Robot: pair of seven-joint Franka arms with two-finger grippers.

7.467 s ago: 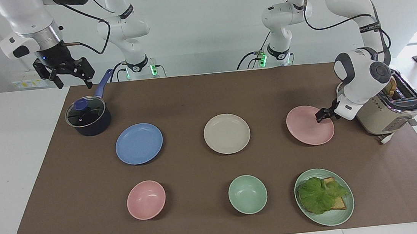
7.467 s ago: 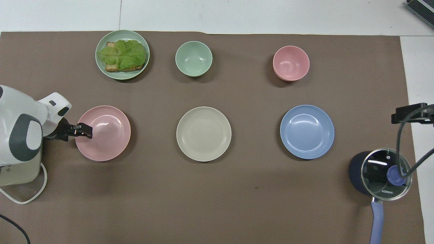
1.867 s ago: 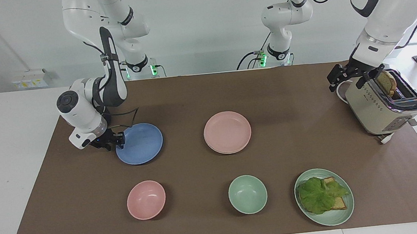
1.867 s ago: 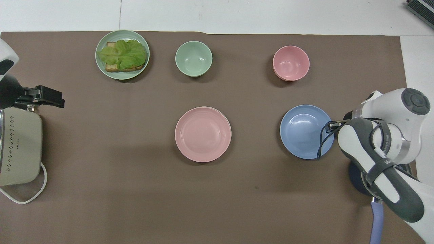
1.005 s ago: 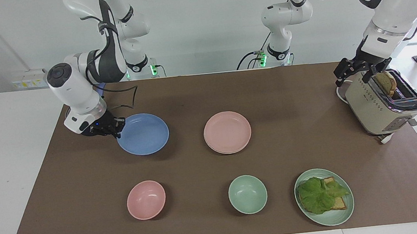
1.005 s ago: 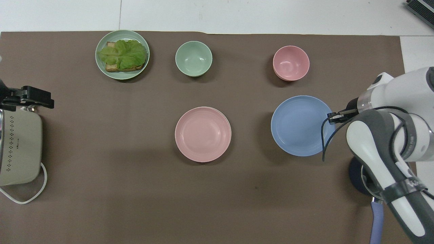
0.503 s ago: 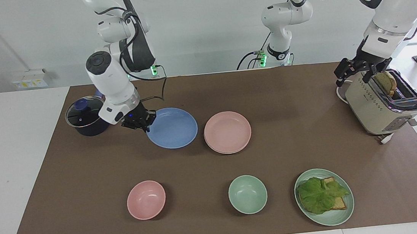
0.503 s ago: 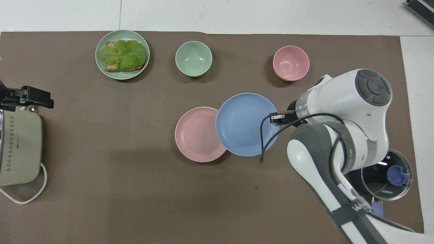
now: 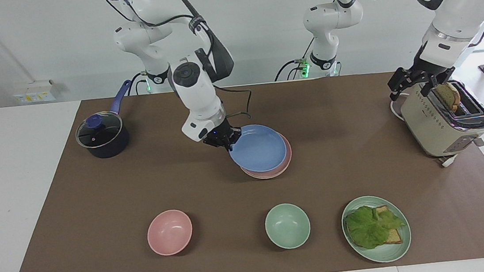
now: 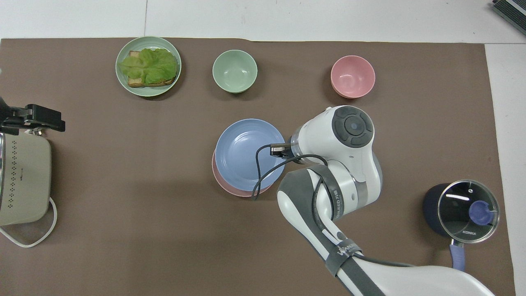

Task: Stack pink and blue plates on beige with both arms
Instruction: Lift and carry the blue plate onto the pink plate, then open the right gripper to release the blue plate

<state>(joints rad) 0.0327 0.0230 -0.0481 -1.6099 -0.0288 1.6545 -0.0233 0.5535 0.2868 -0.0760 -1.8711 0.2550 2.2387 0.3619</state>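
The blue plate (image 9: pixel 257 148) hangs tilted just over the pink plate (image 9: pixel 281 166), which lies on the mat's middle with a cream rim edge barely showing beneath it. The right gripper (image 9: pixel 223 140) is clamped on the blue plate's rim at the right arm's end. The left gripper (image 9: pixel 418 80), fingers spread apart and holding nothing, hovers over the beige toaster (image 9: pixel 443 127) with bread in its slot.

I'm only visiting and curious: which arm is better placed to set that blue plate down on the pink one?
The right arm. Its hand grips the blue plate by the rim, over the pink plate. The left hand waits over the toaster.
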